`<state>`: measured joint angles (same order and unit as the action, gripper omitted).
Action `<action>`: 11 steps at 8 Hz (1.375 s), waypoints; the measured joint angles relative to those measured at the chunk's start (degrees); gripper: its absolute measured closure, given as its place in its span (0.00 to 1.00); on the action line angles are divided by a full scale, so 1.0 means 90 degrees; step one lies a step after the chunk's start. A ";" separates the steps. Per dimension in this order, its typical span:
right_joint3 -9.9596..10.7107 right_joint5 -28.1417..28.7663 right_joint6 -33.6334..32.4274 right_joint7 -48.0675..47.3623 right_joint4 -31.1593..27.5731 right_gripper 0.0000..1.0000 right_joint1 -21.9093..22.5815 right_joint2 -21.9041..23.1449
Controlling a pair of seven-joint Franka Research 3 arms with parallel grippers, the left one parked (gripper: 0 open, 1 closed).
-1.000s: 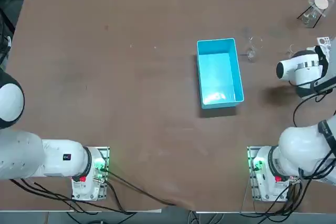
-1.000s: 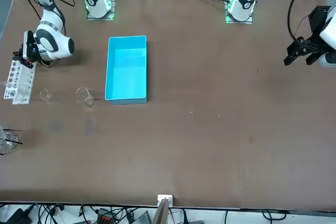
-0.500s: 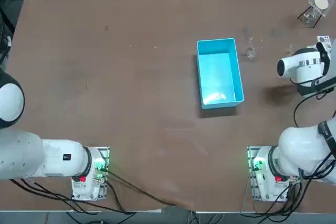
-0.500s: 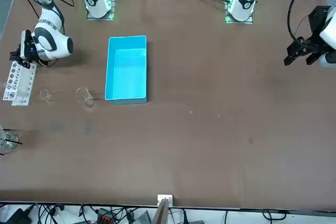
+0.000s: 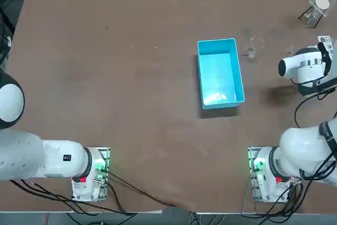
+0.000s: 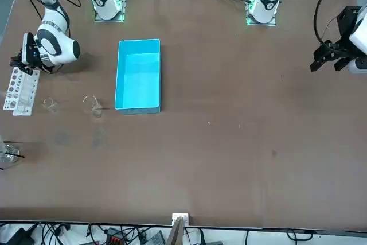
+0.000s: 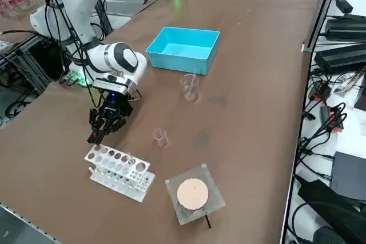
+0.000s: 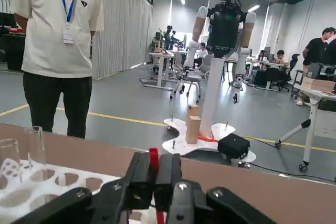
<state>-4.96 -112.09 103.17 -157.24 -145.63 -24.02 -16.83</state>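
right tool (image 7: 96, 133) pinches a thin red piece (image 8: 153, 157), held nearly level just beside the rack (image 7: 119, 171) on the counter (image 7: 246, 101).

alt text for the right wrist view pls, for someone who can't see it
The right tool, its fingers pressed together on a thin red strip, sits close beside a white test tube rack on the brown table. Clear glass tubes stand in the rack, and a person in a white T-shirt stands beyond the table.
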 joint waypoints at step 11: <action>0.0000 0.0001 0.0159 0.0053 -0.0241 0.95 0.0000 0.0367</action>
<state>-4.96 -112.08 104.60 -156.76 -147.79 -24.01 -13.53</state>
